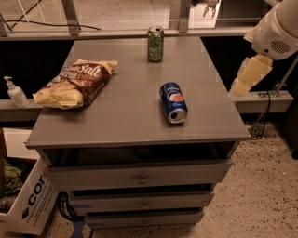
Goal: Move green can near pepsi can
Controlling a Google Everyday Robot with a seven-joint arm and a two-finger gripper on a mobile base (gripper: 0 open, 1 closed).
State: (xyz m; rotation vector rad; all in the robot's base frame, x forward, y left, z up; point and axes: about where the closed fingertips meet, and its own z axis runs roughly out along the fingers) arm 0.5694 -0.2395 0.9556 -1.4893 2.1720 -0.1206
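The green can (155, 43) stands upright at the far edge of the grey cabinet top (121, 116), with a mottled green label and a silver top. The pepsi can (173, 102) lies on its side right of the middle, its silver end facing me. The two cans are well apart. My arm (272, 32) reaches in from the upper right, off the cabinet. My gripper (207, 5) shows at the upper right, to the right of the green can, and is not touching either can.
A brown chip bag (75, 83) lies on the left of the top. A soap dispenser (16, 93) stands on a ledge at the left. A cardboard box (28, 200) sits on the floor at the lower left. Drawers (139, 177) face me below.
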